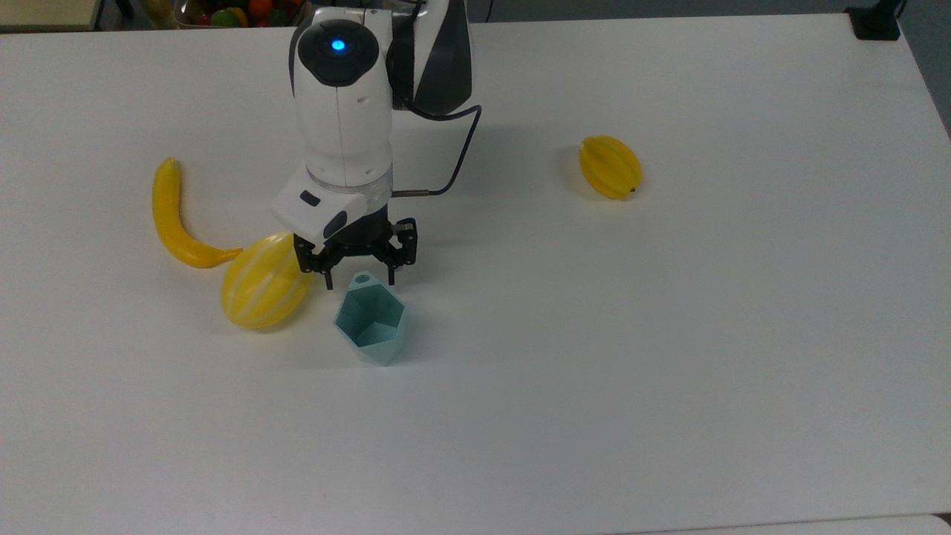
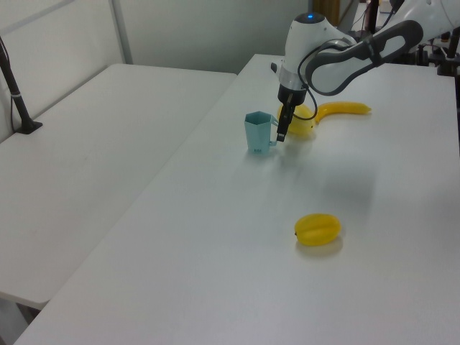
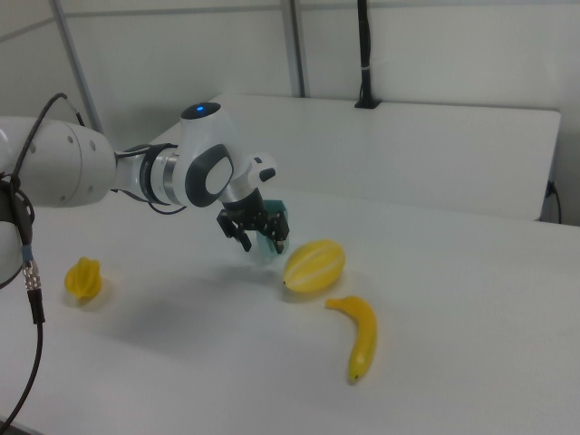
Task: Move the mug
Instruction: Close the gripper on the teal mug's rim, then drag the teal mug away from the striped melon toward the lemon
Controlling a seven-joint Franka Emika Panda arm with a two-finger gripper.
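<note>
Open claw (image 1: 359, 282) straddling mug (image 1: 370, 324) handle

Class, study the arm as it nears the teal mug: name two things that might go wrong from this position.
1. The open gripper straddles the mug's small tab handle; a pinch there may slip or tip the mug.
2. The yellow melon lies right beside one finger, so a further descent might nudge it toward the banana.
</note>
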